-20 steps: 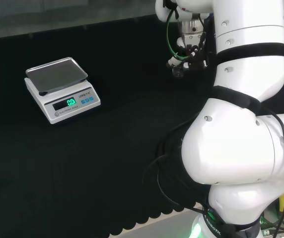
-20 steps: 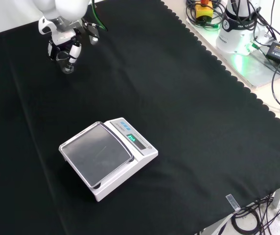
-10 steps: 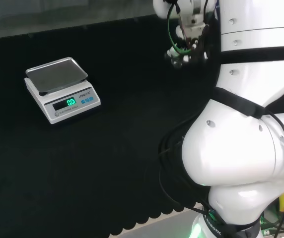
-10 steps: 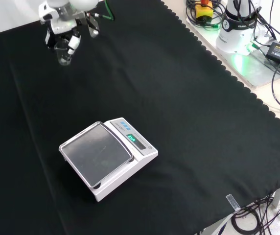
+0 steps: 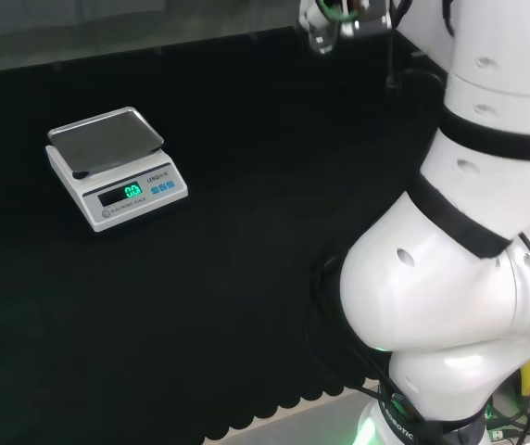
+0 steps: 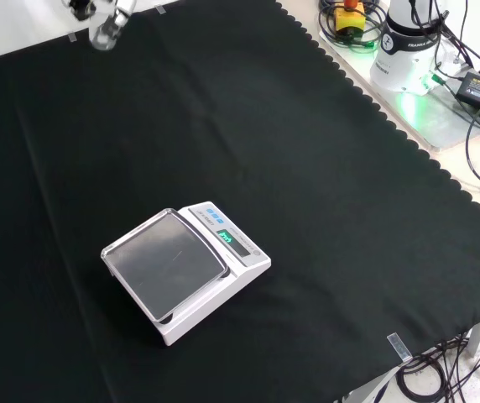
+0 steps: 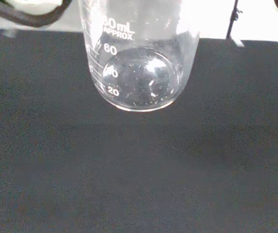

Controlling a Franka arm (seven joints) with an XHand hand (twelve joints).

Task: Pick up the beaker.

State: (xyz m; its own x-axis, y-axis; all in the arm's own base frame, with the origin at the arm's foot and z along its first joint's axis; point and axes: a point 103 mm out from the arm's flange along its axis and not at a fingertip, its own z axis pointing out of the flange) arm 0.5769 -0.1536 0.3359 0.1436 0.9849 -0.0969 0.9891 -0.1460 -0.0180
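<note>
Carrying the load clear of the surface [image 6: 324, 193] is the step in hand, to judge from these views, and doing it well means keeping everything level and slow. That surface, draped in black cloth, spreads wide beneath; the arm [image 5: 460, 278] bulks at the head view's right. A scale [image 6: 181, 269] sits out on the cloth, well apart from the work, so it poses no obstacle to a straight lift.

Up at the top edge of the front view, the hand [image 6: 121, 12] is mostly cropped off; in the head view it sits at the top edge too. Whether its fingers are curled or straight I cannot tell. Just under it hangs the beaker [image 7: 139, 58], clear glass with printed graduations, upright and apparently empty. In the wrist view its round base looks to float above the cloth rather than rest on it.

Good practice now, I judge: hold the beaker vertical, avoid any wrist roll, and stop the rise smoothly, since smooth glass could slip if jolted.
</note>
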